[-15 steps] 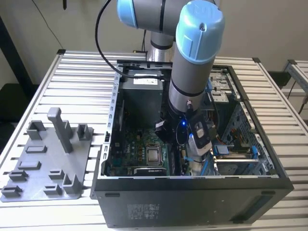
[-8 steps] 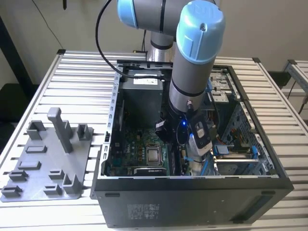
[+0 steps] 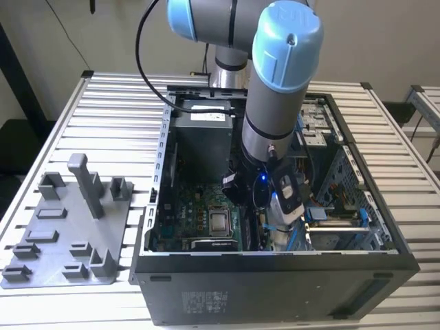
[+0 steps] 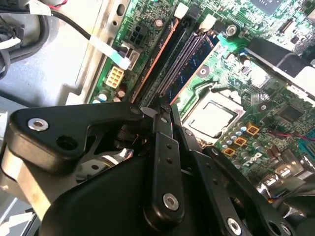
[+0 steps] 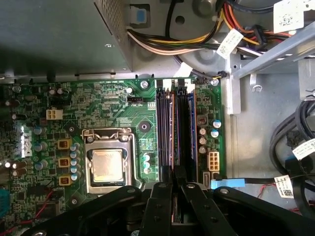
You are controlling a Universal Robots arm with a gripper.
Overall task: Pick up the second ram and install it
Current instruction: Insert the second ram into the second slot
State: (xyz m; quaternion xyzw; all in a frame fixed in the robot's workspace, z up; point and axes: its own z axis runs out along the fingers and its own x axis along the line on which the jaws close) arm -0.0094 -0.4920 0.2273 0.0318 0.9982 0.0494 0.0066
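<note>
black gripper (image 5: 173, 189) over motherboard (image 5: 98, 108), fingers pressed together on the second ram (image 5: 178, 132) beside cpu socket (image 5: 108, 164).

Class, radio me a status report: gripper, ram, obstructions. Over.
Gripper down over the memory slots. Blue-green ram stick stands in a slot beside its tip. No obstruction seen.

Robot arm (image 3: 275, 89): one is counted, reaching down into the case.
Computer case (image 3: 275, 289): one, lying open on the tabletop (image 3: 117, 124).
Grey holder tray (image 3: 62, 234): one is seen beside the case.
Processor socket (image 5: 107, 164): one is counted on the motherboard (image 5: 98, 103).
Memory slots (image 5: 174, 128): four are made out, side by side.
Power supply (image 3: 201, 130): one.
</note>
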